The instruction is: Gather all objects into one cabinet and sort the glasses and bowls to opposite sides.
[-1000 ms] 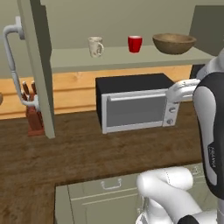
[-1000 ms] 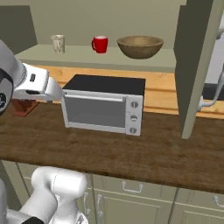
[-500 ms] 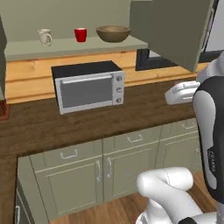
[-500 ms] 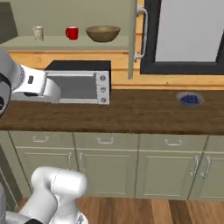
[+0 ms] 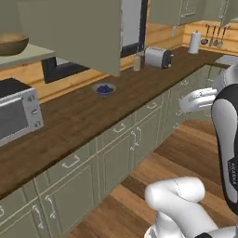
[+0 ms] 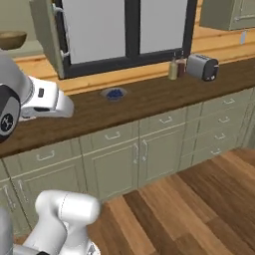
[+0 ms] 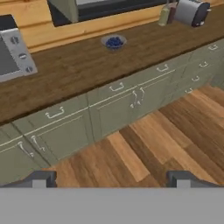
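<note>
One brown bowl (image 5: 10, 44) sits on the cabinet shelf (image 5: 28, 56); pincer (image 7: 109, 177) spread wide, empty.

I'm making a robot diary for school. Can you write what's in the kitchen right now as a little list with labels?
hand: open, holding nothing, its two dark fingertips pointed down at the wooden floor
wide brown bowl: on the pale green shelf of the open olive-green wall cabinet, at the far left
silver toaster oven: on the dark wooden counter, under the shelf
small blue dish: mid-counter
silver toaster: farther right, below the window
</note>
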Robot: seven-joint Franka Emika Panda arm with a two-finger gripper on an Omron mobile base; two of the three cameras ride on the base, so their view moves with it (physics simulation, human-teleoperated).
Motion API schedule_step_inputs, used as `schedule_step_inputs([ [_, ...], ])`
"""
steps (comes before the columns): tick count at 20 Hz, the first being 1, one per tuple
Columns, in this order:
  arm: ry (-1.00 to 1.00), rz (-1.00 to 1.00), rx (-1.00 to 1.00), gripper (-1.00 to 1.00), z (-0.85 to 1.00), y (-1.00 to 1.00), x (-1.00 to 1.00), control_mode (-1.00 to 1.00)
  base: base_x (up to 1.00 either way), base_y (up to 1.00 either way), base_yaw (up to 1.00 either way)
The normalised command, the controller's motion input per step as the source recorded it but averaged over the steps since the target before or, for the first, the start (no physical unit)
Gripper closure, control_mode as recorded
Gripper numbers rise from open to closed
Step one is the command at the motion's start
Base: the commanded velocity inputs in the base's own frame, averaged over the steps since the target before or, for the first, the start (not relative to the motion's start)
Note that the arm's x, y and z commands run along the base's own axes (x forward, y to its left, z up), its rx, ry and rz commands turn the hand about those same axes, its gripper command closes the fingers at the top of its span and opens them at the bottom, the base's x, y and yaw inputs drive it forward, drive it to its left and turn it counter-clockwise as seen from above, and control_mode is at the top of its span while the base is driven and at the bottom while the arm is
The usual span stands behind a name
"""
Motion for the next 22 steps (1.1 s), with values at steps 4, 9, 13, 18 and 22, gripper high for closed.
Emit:
schedule_step_inputs([
  [4, 0.0, 0.0, 0.0, -1.0, 0.0, 0.0, 0.0, 1.0, 0.0, 0.0, -0.98],
  [9, 0.0, 0.0, 0.0, -1.0, 0.0, 0.0, 0.0, 1.0, 0.16, -0.08, -0.7],
  [13, 0.0, 0.0, 0.0, -1.0, 0.0, 0.0, 0.0, 1.0, 0.01, 0.0, -0.01],
  [18, 0.0, 0.0, 0.0, -1.0, 0.0, 0.0, 0.0, 1.0, 0.56, -0.02, -0.08],
  [22, 0.0, 0.0, 0.0, -1.0, 0.0, 0.0, 0.0, 1.0, 0.96, -0.16, -0.1],
])
